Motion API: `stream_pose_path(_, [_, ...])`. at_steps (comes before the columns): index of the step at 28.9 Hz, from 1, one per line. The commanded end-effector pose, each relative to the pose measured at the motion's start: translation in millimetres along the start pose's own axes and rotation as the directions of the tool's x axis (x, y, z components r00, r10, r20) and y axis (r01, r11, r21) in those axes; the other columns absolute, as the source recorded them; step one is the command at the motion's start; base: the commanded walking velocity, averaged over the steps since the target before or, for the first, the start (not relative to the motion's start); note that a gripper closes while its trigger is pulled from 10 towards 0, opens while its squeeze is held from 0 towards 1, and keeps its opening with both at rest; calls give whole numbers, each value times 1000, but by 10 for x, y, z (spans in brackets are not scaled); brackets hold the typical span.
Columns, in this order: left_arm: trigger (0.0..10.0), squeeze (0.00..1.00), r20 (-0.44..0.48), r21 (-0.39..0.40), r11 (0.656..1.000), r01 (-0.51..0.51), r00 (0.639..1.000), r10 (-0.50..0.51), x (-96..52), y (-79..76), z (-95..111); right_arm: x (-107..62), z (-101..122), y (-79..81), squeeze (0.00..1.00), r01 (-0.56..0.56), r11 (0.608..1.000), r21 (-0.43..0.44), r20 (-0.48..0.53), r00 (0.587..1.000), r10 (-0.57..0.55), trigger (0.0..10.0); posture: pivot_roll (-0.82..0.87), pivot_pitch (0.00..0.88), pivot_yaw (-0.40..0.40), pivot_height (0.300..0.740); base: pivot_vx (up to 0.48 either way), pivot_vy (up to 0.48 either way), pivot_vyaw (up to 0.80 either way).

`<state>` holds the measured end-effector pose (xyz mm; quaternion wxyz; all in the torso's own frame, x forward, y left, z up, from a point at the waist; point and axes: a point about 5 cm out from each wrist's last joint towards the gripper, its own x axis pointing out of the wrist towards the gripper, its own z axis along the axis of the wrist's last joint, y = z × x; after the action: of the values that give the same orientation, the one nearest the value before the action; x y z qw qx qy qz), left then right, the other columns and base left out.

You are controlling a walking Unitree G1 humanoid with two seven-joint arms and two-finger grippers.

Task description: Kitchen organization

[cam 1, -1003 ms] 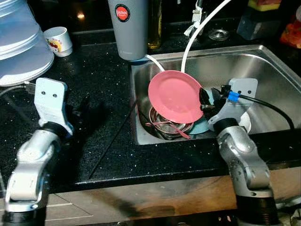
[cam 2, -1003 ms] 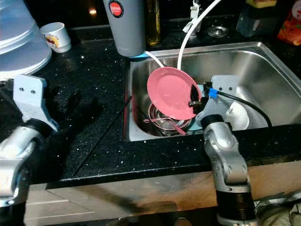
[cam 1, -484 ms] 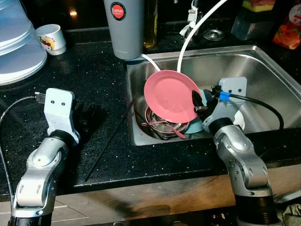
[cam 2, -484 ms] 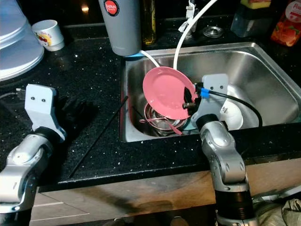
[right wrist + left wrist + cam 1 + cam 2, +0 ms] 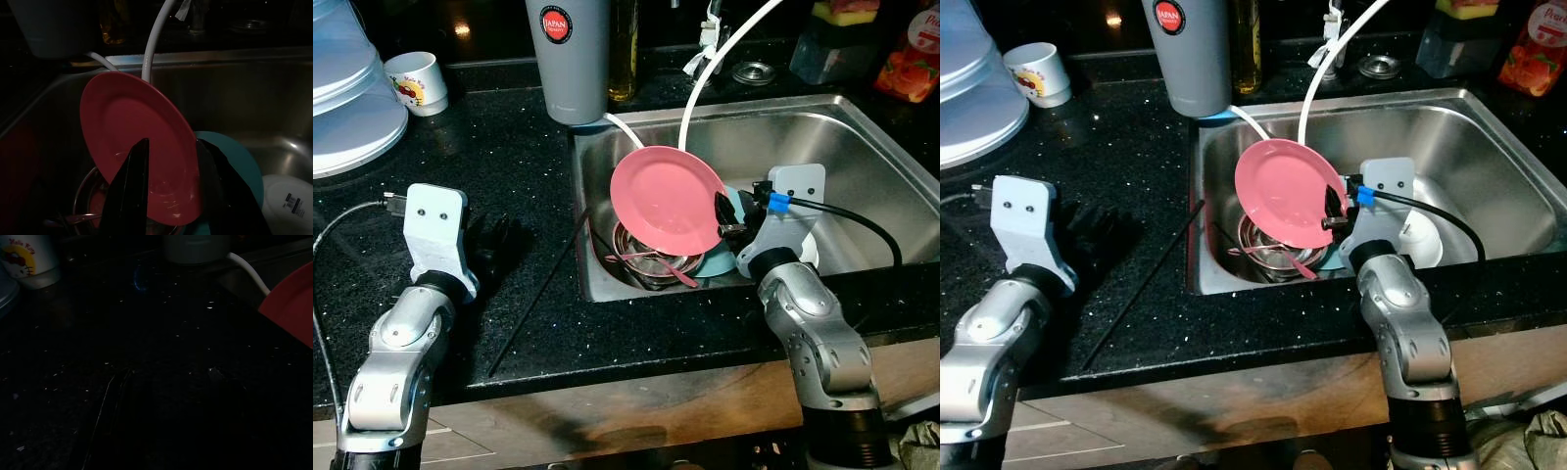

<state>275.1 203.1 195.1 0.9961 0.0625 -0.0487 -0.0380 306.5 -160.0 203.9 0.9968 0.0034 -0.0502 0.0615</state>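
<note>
A pink plate (image 5: pixel 666 199) stands tilted on edge over the left part of the steel sink (image 5: pixel 862 127). My right gripper (image 5: pixel 725 211) is open around the pink plate's right rim. In the right wrist view one black finger (image 5: pixel 131 191) lies across the plate's (image 5: pixel 132 142) face and the other goes behind it. Under the plate sit a steel bowl (image 5: pixel 649 262) with pink utensils, a teal plate (image 5: pixel 721 260) and a white bowl (image 5: pixel 1422 237). My left gripper (image 5: pixel 492 240) hovers low over the black counter (image 5: pixel 499 147), left of the sink, holding nothing.
A grey tumbler (image 5: pixel 568 54) and an oil bottle (image 5: pixel 625 49) stand behind the sink's left corner. A white mug (image 5: pixel 419 80) and a translucent domed cover (image 5: pixel 352 98) sit at the far left. A thin black stick (image 5: pixel 538 294) lies on the counter. A white hose (image 5: pixel 705 78) arcs into the sink.
The camera has shifted slightly. My left arm has come a little nearer the sink. The pink plate stays between my right gripper's open fingers, almost unmoved.
</note>
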Motion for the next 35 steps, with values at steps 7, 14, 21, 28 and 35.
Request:
stream_pose_path(7, [10000,0,-54,-7,999,-45,998,44,-40,48,-109,-30,-145,39,0,3,999,44,-67,998,0,10000,8,103,21,740,0,0,0])
stream_pose_path(14, [10000,0,-67,-1,1000,-26,997,26,-20,27,-121,-23,-146,35,0,4,999,47,-70,998,-1,10000,9,98,23,740,0,0,0])
stream_pose_path(21, [10000,0,-64,1,999,-32,997,32,-10,35,-118,-11,-138,25,0,4,999,51,-68,998,0,10000,7,92,22,740,0,0,0])
stream_pose_path(28, [10000,0,-65,13,1000,-20,998,21,3,21,-116,-9,-135,37,0,5,999,53,-67,998,-2,10000,5,95,26,740,0,0,0])
stream_pose_path(35, [10000,0,-57,11,1000,-19,998,20,28,23,-94,-5,-110,44,0,3,998,62,-54,999,0,10000,4,93,26,740,0,0,0])
